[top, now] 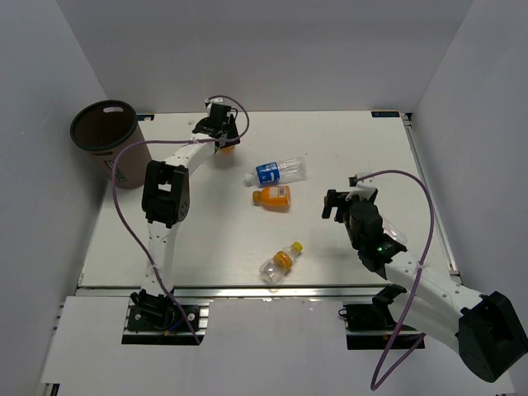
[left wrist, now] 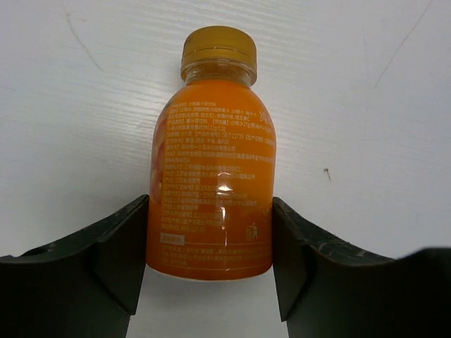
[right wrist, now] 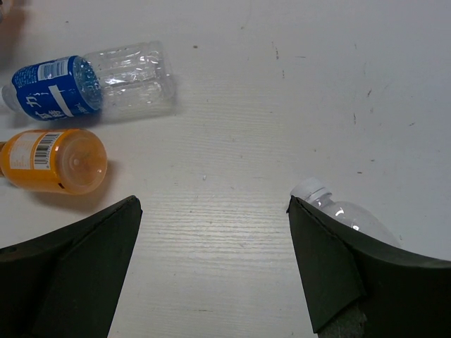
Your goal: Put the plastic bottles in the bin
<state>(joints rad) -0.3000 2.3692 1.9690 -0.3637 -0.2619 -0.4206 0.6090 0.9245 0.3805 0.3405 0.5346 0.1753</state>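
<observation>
My left gripper [top: 223,139] [left wrist: 210,211] is at the far side of the table, shut on an orange-filled bottle [left wrist: 211,141] with a yellow-orange cap; both fingers press its lower sides. A clear bottle with a blue label [top: 276,172] [right wrist: 84,81] and a second orange-filled bottle [top: 272,196] [right wrist: 53,160] lie mid-table. A clear bottle with an orange cap [top: 280,262] lies nearer the front. My right gripper [top: 328,205] [right wrist: 213,204] is open and empty, right of those two. The dark-brown bin [top: 103,132] stands at the far left corner.
Another clear bottle with a white cap [right wrist: 345,211] lies by my right gripper's right finger and beside the right arm [top: 394,237]. White walls close in the table at the left, back and right. Purple cables loop over both arms.
</observation>
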